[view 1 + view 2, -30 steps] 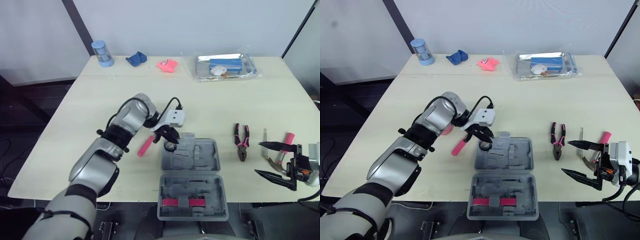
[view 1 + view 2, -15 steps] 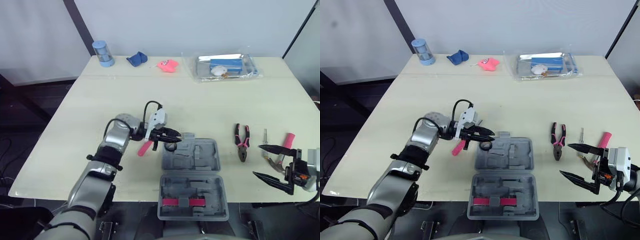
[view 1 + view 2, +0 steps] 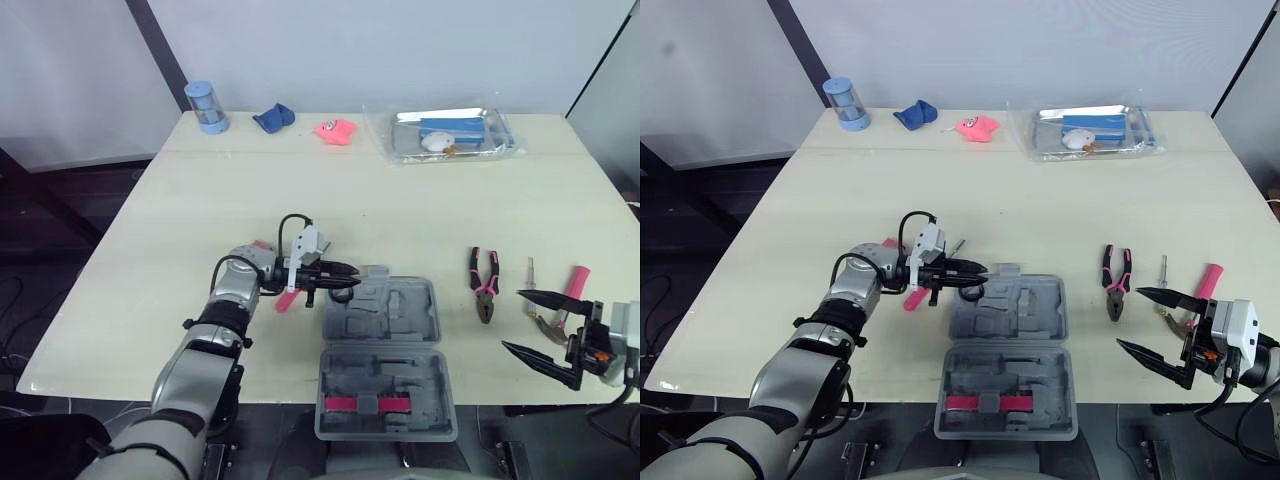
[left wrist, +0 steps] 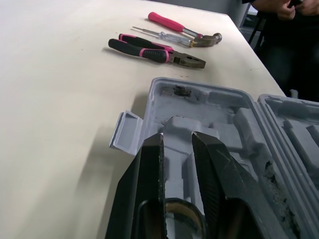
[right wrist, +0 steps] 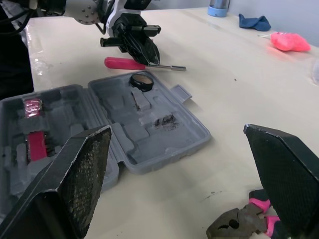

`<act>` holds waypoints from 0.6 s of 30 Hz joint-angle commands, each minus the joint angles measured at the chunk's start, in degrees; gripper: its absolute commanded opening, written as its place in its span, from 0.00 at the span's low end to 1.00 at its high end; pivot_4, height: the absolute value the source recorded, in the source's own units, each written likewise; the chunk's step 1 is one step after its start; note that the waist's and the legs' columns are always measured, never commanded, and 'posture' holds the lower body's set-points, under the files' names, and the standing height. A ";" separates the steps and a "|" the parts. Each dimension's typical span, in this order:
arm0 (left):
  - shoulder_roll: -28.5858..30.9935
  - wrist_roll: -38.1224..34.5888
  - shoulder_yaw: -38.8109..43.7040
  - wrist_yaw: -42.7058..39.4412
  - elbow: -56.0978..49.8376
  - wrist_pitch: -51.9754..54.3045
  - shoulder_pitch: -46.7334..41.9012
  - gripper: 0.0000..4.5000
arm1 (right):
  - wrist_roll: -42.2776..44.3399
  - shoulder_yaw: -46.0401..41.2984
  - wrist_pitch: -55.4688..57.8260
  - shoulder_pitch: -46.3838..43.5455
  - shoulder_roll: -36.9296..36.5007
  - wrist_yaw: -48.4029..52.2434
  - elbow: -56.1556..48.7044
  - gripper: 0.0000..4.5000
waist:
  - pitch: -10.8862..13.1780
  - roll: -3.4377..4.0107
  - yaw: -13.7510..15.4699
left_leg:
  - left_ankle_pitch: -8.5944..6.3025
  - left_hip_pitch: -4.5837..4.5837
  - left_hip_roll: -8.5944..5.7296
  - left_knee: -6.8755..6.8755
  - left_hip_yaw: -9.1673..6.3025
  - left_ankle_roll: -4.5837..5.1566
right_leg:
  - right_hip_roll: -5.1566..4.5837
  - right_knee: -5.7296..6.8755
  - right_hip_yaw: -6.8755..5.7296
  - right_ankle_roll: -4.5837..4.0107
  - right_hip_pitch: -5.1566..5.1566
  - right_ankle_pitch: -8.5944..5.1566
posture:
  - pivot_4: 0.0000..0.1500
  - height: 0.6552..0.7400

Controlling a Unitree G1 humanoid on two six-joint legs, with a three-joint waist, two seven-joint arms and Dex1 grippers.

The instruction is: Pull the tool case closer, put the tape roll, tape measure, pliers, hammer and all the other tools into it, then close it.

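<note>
Near the front edge of the pale wooden table [image 3: 420,220], the grey moulded-plastic tool case [image 3: 433,318] lies open with both halves flat. I judge it light and apt to slide, so things should go in gently.

Well to the right of the case lies the pink-handled hammer [image 3: 575,283]. It looks head-heavy, so I'd take it on the handle close to the head. Between it and the case are the pink-and-black pliers [image 3: 484,285], stiff steel with rubbery grips, best pinched across both handles. Just left of the case is the pink-handled screwdriver [image 3: 290,297], round and liable to roll.

The small dark tape roll [image 5: 141,81] sits in the far-left corner of the case.

My left end effector [image 4: 178,137] hovers at that corner, fingers a narrow gap apart, holding nothing. My right end effector [image 3: 513,320] hangs right of the case beside the hammer, spread wide and empty.
</note>
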 commanded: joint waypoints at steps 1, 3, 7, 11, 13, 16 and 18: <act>-0.43 1.82 0.36 1.37 3.17 -3.32 -1.79 0.21 | 0.36 -0.79 -1.28 0.27 0.30 -0.52 -1.78 1.00 | 0.00 0.00 0.01 | 0.00 0.00 0.00 0.00 0.00 0.00 | 0.00 0.00 0.00 0.00 0.00 0.00 | 1.00 1.00; -0.65 2.62 0.40 1.81 5.04 -4.30 -2.37 0.21 | 0.25 -0.67 -1.32 0.09 0.39 -0.75 -1.81 1.00 | 0.00 0.00 0.03 | 0.00 0.00 0.00 0.00 0.00 0.00 | 0.00 0.00 0.00 0.00 0.00 0.00 | 1.00 1.00; -1.12 4.92 -0.16 2.92 8.62 -6.42 -2.44 0.21 | 0.21 -0.66 -1.58 0.25 0.44 -0.88 -1.83 1.00 | 0.00 0.00 -0.01 | 0.00 -0.01 0.00 0.00 0.00 0.00 | 0.00 0.00 0.00 0.00 0.00 0.00 | 1.00 1.00; -1.62 7.94 -1.52 3.72 10.71 -8.78 -1.41 0.21 | 0.37 -0.82 -1.72 0.58 0.32 -1.02 -2.08 1.00 | 0.00 0.00 0.04 | 0.00 0.00 -0.01 0.00 0.00 0.00 | 0.00 0.00 0.00 0.00 0.00 0.00 | 1.00 1.00; -1.45 9.26 -1.95 4.57 11.61 -9.57 -1.19 0.21 | 0.47 -0.76 -1.68 0.62 0.26 -1.05 -2.23 1.00 | 0.00 0.00 0.05 | 0.00 0.00 -0.01 0.00 0.00 0.00 | 0.00 0.00 0.00 0.00 0.00 0.00 | 1.00 1.00; -0.93 10.77 -2.24 5.96 12.72 -10.36 -0.89 0.21 | 0.81 -0.78 -1.57 0.78 0.23 -0.84 -2.49 1.00 | -0.04 0.01 0.04 | 0.00 0.02 -0.01 0.00 0.00 0.00 | 0.00 0.01 0.00 0.00 0.01 0.00 | 1.00 1.00; -0.76 11.12 -2.04 6.25 13.10 -10.60 -0.71 0.21 | 1.33 -0.82 -1.24 0.78 0.19 -0.63 -2.82 1.00 | -0.05 0.01 0.05 | 0.00 0.04 -0.01 0.00 -0.01 0.00 | 0.00 0.02 0.00 0.00 0.03 0.00 | 1.00 1.00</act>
